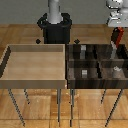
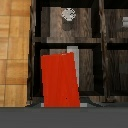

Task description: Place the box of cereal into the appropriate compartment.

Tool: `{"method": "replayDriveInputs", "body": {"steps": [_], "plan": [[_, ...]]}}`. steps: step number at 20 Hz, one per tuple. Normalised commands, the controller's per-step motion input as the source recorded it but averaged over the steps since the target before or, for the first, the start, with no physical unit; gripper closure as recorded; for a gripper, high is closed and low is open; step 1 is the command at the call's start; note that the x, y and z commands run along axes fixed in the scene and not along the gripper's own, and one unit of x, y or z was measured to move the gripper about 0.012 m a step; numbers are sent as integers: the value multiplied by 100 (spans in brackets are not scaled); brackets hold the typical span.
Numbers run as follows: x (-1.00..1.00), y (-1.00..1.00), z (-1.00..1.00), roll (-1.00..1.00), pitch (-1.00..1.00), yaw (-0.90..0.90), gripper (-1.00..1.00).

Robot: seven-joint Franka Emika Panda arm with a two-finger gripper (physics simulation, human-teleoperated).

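You've got the hand point(image 1: 116, 30) up over the far corner of the dark compartment tray point(image 1: 120, 83), on the exterior view's right, and the box of cereal point(image 1: 115, 37) hangs from it, clamped between the fingers and clear of the dividers. In the wrist view the red box point(image 2: 60, 80) fills the foreground, tilted a little, with a dark wooden compartment under it. A small pale round object point(image 2: 68, 14) sits in a compartment beyond. The light wooden tray point(image 1: 10, 60) stands beside the dark one, on the exterior view's left.
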Motion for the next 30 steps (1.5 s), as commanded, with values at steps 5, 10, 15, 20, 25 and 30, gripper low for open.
{"method": "replayDriveInputs", "body": {"steps": [5,10,15,20,25,30], "plan": [[0,0,-100,0,0,0,100],[0,0,-100,0,0,0,100],[40,0,-20,0,0,0,100],[20,0,-40,0,0,0,100],[0,0,-100,0,0,0,100],[0,0,-60,0,0,0,-100]]}}
